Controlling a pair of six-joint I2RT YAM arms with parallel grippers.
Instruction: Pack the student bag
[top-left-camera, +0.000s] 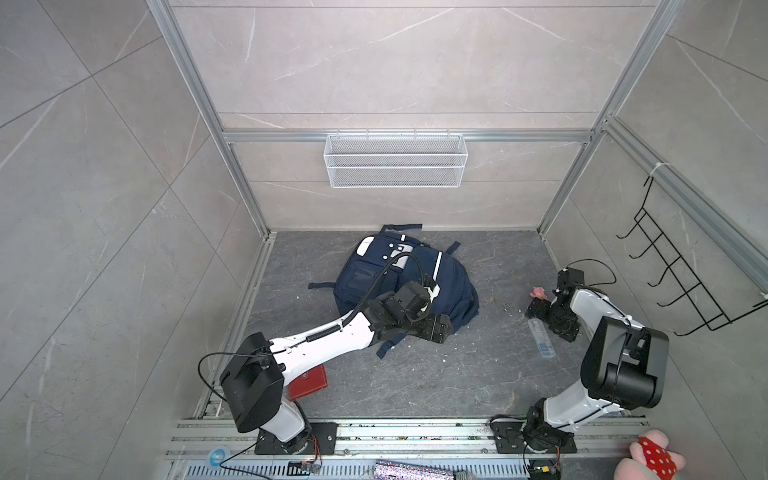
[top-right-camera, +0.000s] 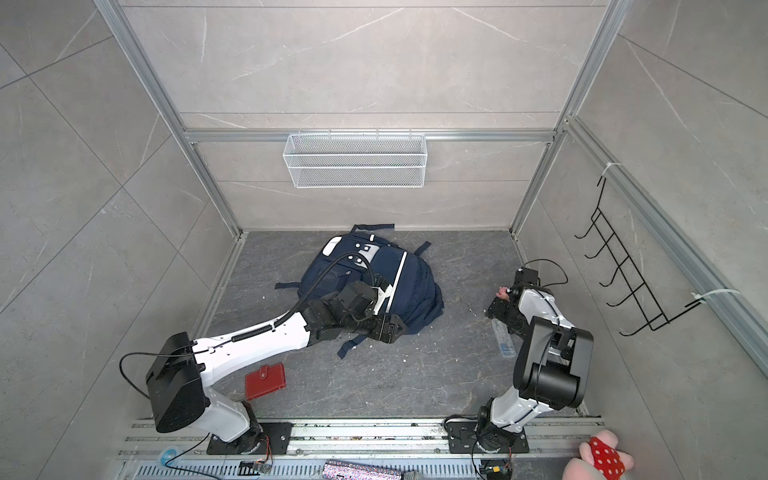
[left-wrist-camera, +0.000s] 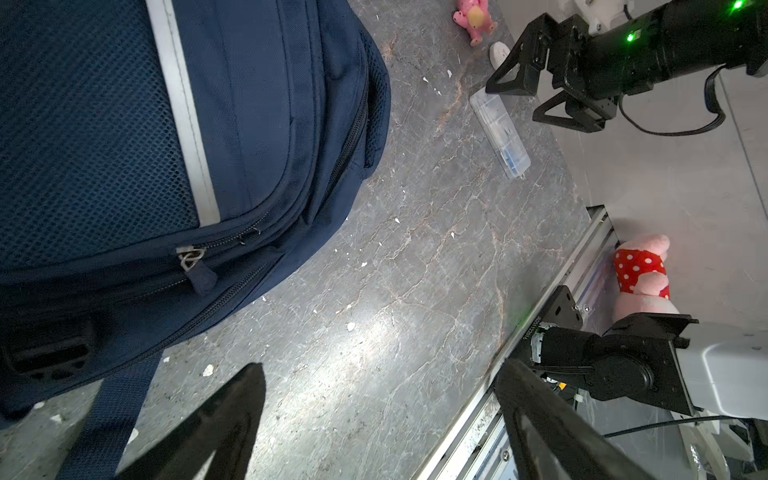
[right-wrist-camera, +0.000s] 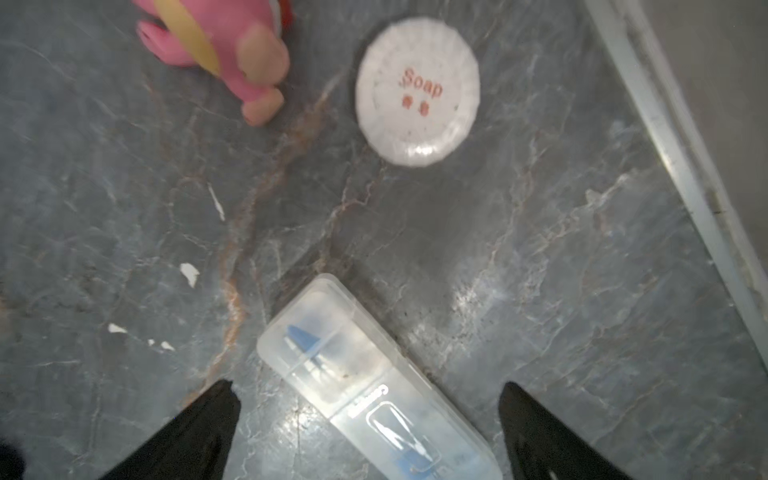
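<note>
Grey marble worktop (top-left-camera: 415, 374); both top views: student bag (top-left-camera: 453, 286) lies flat and looks zipped.
Left wrist: left fingers (left-wrist-camera: 232, 415) spread, empty, zip pull (left-wrist-camera: 191, 259) just beyond them, so pinch it squarely first.
Right wrist: right fingers (right-wrist-camera: 199, 428) spread, straddling skewed clear case (right-wrist-camera: 374, 395); square the wrist before closing.

Lab cell: aluminium frame (top-left-camera: 274, 136), tiled walls (top-left-camera: 395, 62)

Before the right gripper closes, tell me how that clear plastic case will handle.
The clear plastic case looks hard-shelled, so probably stiff. Its glossy walls may slip in a pinch. Flat-sided and lying flat, it should slide rather than roll.
</note>
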